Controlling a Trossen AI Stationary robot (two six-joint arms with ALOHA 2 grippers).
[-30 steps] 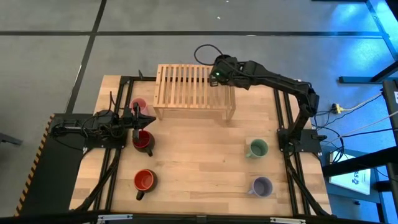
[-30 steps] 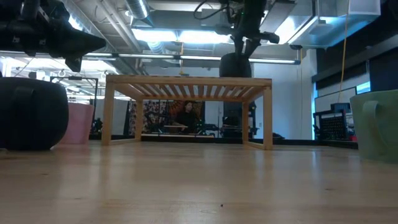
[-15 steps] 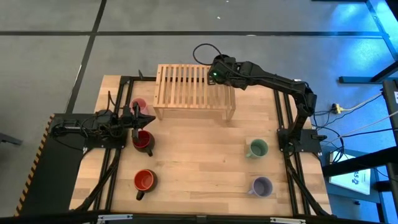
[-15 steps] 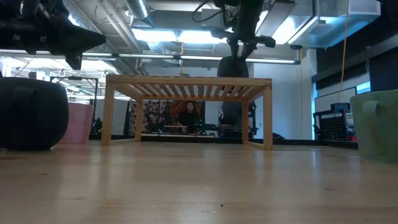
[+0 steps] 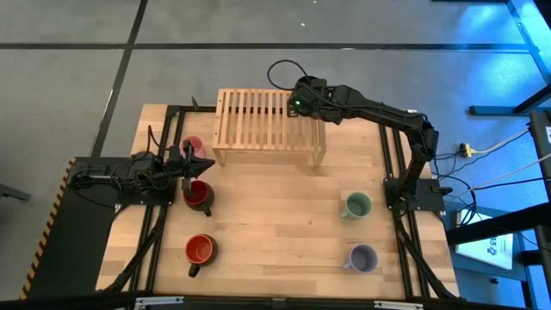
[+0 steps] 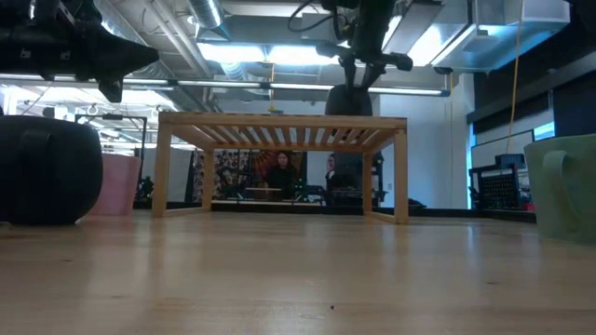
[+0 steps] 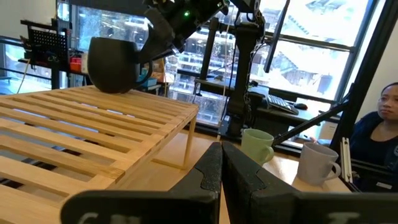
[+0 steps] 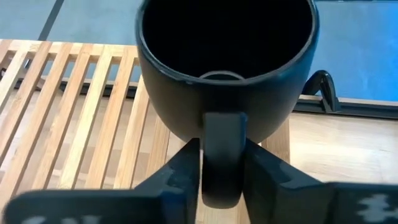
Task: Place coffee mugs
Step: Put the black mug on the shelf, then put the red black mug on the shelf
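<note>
On the slatted wooden rack [image 5: 269,127], at its right rear corner, stands the round black ceramic mug [image 8: 225,65]; the right end effector [image 8: 222,163] pinches its handle, seen from both wrists. The left end effector [image 7: 221,163], fingers together and empty, waits above the dark red mug [image 5: 197,194].

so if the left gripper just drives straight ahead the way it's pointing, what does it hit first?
Probably the wooden slatted rack. The left gripper, fingers shut, points across the rack's near corner towards the green mug and lavender mug beyond. Depth is unclear; it might just skim over the rack's top edge.
</note>
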